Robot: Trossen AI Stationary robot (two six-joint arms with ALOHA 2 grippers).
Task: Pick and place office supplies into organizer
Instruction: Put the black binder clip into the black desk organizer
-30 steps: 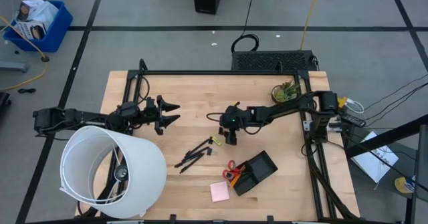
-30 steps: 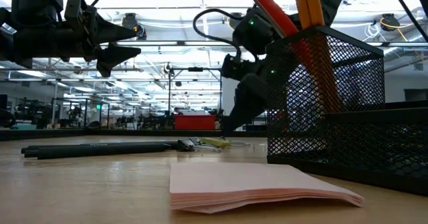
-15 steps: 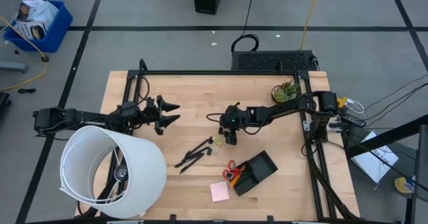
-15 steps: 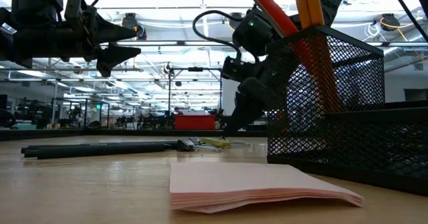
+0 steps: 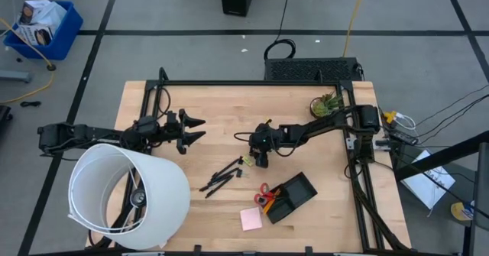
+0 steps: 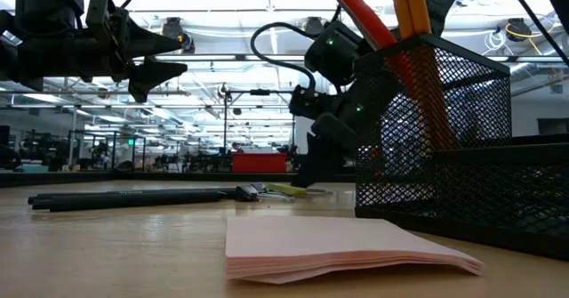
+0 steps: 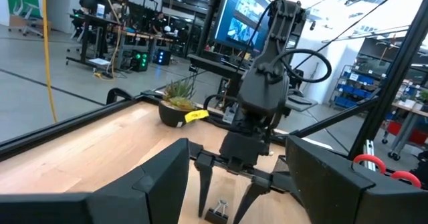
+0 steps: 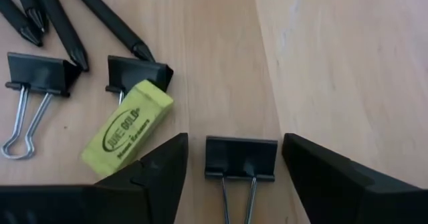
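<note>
Right gripper (image 8: pixel 231 177) low over the worktop, jaws wide and empty, straddling a small black binder clip (image 8: pixel 241 157) mid-table — light, stiff, likely to skid; best pinched across its folded body. A yellow eraser (image 8: pixel 127 130) and another clip (image 8: pixel 137 73) crowd it just left. Organizer (image 5: pixel 294 195) sits near-right, path open. Left gripper (image 5: pixel 189 130) waits far-left, jaws wide.

We list: black clips (image 8: pixel 241 158), yellow eraser (image 8: pixel 127 128), black pens (image 5: pixel 221 176), pink pad (image 5: pixel 250 218), black mesh organizer (image 5: pixel 293 196), pale wooden bench (image 5: pixel 229 107)
</note>
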